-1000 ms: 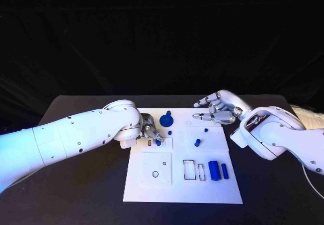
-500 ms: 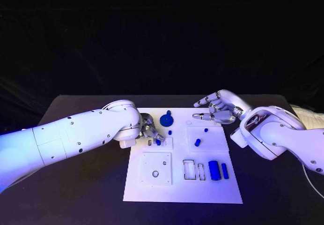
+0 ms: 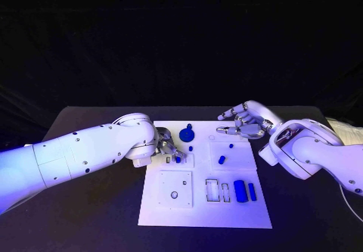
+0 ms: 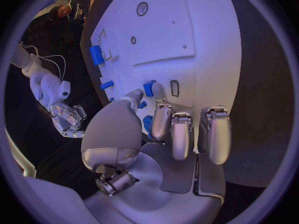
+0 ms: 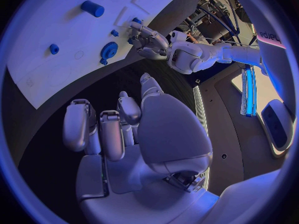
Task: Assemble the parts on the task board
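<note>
The white task board (image 3: pixel 170 212) lies mid-table. My left hand (image 3: pixel 168 147) hovers low over its far left part. In the left wrist view its thumb tip (image 4: pixel 134 95) is right beside a small upright blue piece (image 4: pixel 149 88), and the index fingertip is right at it too. That piece (image 3: pixel 178 159) stands next to a narrow slot (image 4: pixel 174 88). My right hand (image 3: pixel 243 125) hangs over the board's far right corner, fingers apart, holding nothing. A blue disc (image 3: pixel 187 135), a peg (image 3: pixel 222 159), a cylinder (image 3: pixel 239 190) and a bar (image 3: pixel 252 191) are on the board.
The black table (image 3: pixel 91 210) surrounds the board, with bare room at the near left and near right. Both white forearms lie low on either side of the board's far half. A raised white panel (image 3: pixel 175 189) with holes sits on the board's near left.
The left elbow has drifted slightly. Both hands and all the parts stay where they were.
</note>
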Robot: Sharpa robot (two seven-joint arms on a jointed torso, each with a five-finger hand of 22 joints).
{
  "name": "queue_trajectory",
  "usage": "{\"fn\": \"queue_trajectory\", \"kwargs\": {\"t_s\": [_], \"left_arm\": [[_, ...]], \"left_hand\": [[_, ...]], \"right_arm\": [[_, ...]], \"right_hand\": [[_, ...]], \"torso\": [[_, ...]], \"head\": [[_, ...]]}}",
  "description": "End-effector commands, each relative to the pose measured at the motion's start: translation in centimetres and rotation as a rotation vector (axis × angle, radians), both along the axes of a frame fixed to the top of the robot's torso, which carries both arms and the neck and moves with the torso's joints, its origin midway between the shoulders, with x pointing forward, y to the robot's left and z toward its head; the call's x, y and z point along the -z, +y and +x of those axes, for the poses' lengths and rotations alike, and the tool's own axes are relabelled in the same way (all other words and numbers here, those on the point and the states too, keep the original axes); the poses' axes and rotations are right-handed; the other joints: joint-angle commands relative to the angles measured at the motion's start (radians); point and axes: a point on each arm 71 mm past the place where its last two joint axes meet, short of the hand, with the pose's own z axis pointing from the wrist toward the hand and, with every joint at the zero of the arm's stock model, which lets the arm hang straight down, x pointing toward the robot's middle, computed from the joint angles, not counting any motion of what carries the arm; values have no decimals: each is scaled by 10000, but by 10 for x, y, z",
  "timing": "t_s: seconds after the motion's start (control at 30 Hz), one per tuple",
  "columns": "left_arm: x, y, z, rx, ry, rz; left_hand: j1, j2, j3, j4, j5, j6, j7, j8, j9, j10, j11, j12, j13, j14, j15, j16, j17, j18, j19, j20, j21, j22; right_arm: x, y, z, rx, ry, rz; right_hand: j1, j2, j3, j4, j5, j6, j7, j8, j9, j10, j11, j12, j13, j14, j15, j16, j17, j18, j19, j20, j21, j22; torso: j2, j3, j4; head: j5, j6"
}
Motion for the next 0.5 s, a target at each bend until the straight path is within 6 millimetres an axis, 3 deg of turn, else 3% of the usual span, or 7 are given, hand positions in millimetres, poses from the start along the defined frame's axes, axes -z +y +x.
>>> {"fn": "queue_trajectory", "kwargs": {"t_s": [0.03,0.27,0.5], "left_arm": [[5,6,-5,-353,207,494],[-15,12,-2,-488,-211,203],[-40,21,4,-623,-513,-24]], "left_hand": [[31,191,-351,158,-442,81,19,70,24,70,24,44,14,1055,-60,31,2632,-183,968,-93,46,2465],[16,296,-721,182,-713,61,24,65,47,56,27,24,0,1055,-65,31,2632,-178,961,-92,32,2450],[112,359,-859,162,-770,-14,47,30,48,-39,43,-130,-157,1055,-60,31,2632,-165,937,-85,-8,2402]], "right_arm": [[1,0,0,-103,28,-89],[1,-1,1,-55,40,-87],[2,-1,1,-31,59,-87]], "right_hand": [[-48,39,-64,0,-56,74,-18,10,15,-6,-58,-24,-15,716,-75,-36,1181,106,-30,-28,-68,-6],[-61,42,-76,11,-74,73,-18,8,16,-5,-58,-21,-15,718,-74,-33,1186,106,-32,-28,-71,-10],[-61,42,-76,11,-74,73,-18,8,16,-5,-58,-21,-15,718,-74,-33,1186,106,-32,-28,-71,-10]], "torso": [[-8,-3,-2],[-5,-1,4],[-2,-1,-3]], "head": [[-4,2],[3,39],[29,62]]}}
